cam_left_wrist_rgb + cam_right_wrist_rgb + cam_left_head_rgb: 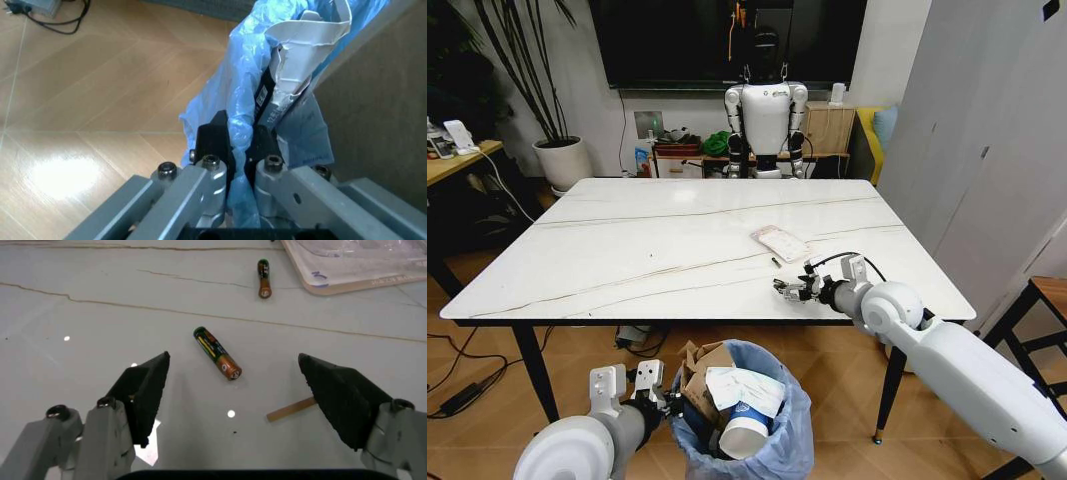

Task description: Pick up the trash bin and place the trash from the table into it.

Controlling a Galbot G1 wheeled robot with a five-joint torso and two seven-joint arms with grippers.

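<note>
Bare table (80, 335) surrounds battery (217, 353) between open tool (233, 390) jaws.

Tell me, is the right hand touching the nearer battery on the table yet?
Apart. In the right wrist view the right hand is open, and the battery lies on the table between the fingers, with bare tabletop on both sides.

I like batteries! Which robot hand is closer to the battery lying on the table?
The right gripper: it hovers open right over the battery on the table. The left gripper is down below, clamped on the trash bin bag.
</note>
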